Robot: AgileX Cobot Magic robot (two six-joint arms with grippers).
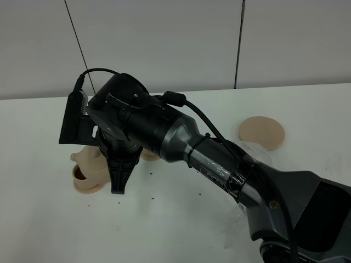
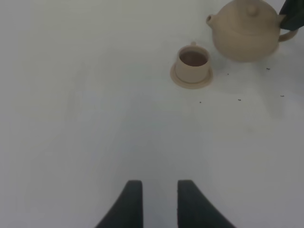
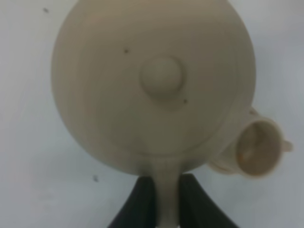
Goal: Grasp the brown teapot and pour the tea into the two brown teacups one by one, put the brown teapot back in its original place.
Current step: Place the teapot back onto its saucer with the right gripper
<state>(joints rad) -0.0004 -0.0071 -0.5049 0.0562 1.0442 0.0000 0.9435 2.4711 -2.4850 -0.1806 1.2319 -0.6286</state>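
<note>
Table: smooth white tabletop (image 1: 181, 219), which we find flecked with dark specks.
Right gripper (image 3: 166, 190): black tapered fingers clamped on the teapot's loop handle.
Left gripper (image 2: 159, 206): black fingers parted over bare table.
Teapot: squat round matte tan clay teapot (image 3: 152, 85) with a knobbed lid, upright beside both cups.
Saucer: flat round tan clay saucer (image 1: 262, 133), well apart from the teapot.
Cups: small cylindrical tan clay cup (image 2: 193, 59) on its saucer, which we note holds dark tea; second matching cup (image 3: 259, 148).

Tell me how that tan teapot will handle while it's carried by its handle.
Probably rigid and brittle: the brown teapot looks like matte clay. Gripped only at its thin handle by the right pincer, the round body may twist. The lid seems merely seated, so tilting could shift it.
</note>
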